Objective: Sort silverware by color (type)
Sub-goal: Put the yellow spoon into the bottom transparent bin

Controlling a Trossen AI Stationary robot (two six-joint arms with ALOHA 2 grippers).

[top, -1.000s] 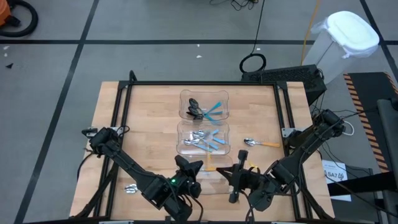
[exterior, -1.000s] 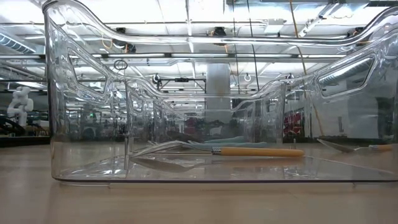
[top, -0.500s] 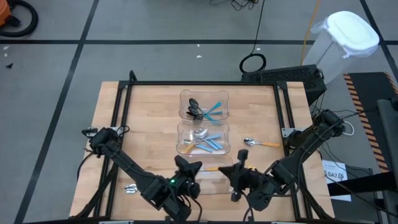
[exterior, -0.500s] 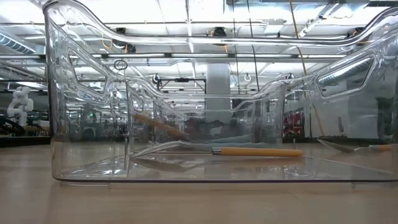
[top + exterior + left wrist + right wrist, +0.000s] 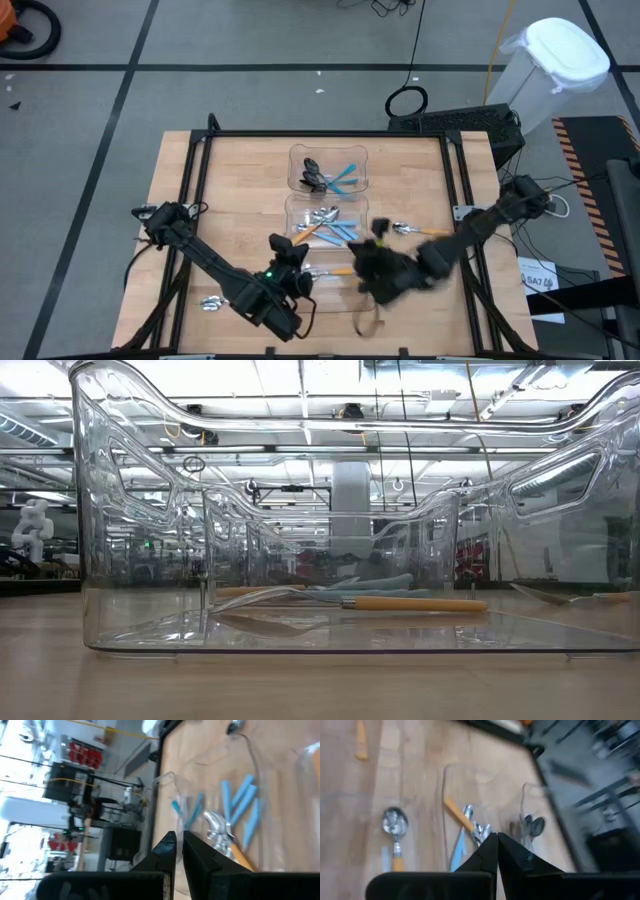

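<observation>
Dark spoons [image 5: 314,176], blue handles, far bin; silver spoons [image 5: 322,218] middle bin; orange-handled spoon [image 5: 408,230] on table.

Take the middle bin [image 5: 327,225] as your landmark. Behind it, the far bin [image 5: 328,170] stands close, leaving you almost no gap. In front, the near bin [image 5: 335,283] and both arms crowd the way. To its right, an orange-handled spoon [image 5: 420,231] lies on the wood. To its left, the bare table [image 5: 230,190] gives you wide passage.

A light wooden tabletop [image 5: 230,190] holds clear plastic bins [image 5: 328,170] in a row. Beyond it, a white lidded trash can [image 5: 553,68] stands on grey floor [image 5: 90,110].
</observation>
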